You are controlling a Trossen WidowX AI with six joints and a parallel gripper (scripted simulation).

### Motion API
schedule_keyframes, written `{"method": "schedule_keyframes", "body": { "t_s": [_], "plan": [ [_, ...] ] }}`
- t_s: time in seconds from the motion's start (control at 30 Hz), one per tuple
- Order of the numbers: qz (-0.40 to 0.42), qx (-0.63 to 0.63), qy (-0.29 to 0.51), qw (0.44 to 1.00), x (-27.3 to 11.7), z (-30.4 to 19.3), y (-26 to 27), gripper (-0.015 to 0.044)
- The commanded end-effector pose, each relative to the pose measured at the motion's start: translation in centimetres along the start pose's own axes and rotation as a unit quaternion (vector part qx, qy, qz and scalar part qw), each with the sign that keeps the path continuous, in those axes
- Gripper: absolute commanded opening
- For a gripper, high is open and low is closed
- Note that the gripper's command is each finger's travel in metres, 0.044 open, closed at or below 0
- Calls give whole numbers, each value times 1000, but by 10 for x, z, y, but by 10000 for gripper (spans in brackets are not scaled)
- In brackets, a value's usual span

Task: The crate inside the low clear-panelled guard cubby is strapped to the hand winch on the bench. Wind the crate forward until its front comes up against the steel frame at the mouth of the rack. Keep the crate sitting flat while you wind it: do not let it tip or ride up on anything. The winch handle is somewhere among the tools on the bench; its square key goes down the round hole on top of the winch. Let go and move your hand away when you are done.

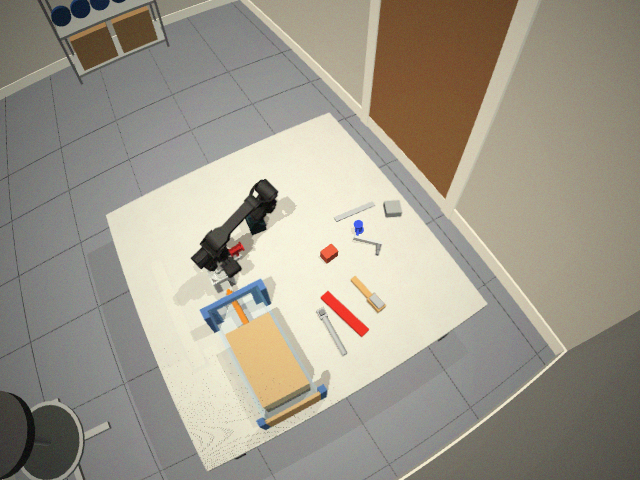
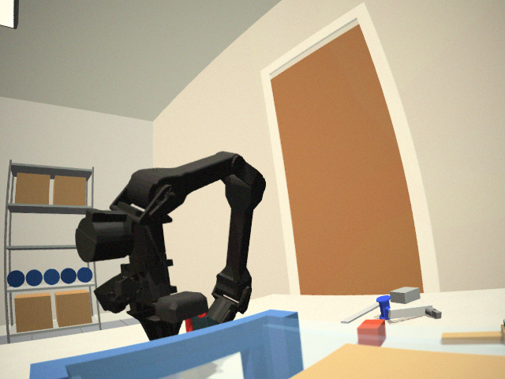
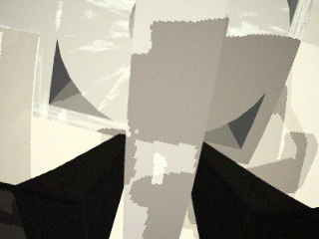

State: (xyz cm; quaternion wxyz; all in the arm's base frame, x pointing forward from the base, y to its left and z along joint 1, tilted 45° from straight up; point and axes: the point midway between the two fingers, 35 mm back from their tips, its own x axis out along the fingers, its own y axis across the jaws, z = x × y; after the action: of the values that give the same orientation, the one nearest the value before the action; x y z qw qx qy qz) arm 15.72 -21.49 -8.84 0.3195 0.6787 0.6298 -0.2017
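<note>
My gripper (image 3: 159,149) is shut on a pale grey bar, the winch handle (image 3: 169,100), which runs up the wrist view over a pale, partly clear body. The winch (image 1: 221,279) is mostly hidden under the wrist in the top view; the square key and hole do not show. An orange strap (image 1: 239,313) runs from there under the blue frame (image 1: 248,290) (image 2: 162,343) to the crate (image 1: 268,356) (image 2: 407,362). The tan crate looks flat between the clear panels. Its front stands apart from the frame, with strap showing in the gap.
A red piece (image 1: 236,249) shows beside the wrist. Right of the cubby lie a grey wrench (image 1: 333,335), a red bar (image 1: 344,313), a wooden-handled tool (image 1: 361,286), a red block (image 1: 329,253) (image 2: 371,332), a grey crank-shaped tool (image 1: 368,241) and a blue spool (image 1: 358,225) (image 2: 383,308).
</note>
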Motion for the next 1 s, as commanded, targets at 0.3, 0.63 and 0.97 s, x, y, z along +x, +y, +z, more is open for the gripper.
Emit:
{"method": "schedule_keyframes", "body": {
  "t_s": [0.3, 0.63, 0.97],
  "plan": [
    [-2, 27, 3, 1000, 4, 0, 2, 0],
    [0, 57, 4, 998, 4, 1, 4, 0],
    [-1, 36, 3, 999, 4, 0, 2, 0]
  ]
}}
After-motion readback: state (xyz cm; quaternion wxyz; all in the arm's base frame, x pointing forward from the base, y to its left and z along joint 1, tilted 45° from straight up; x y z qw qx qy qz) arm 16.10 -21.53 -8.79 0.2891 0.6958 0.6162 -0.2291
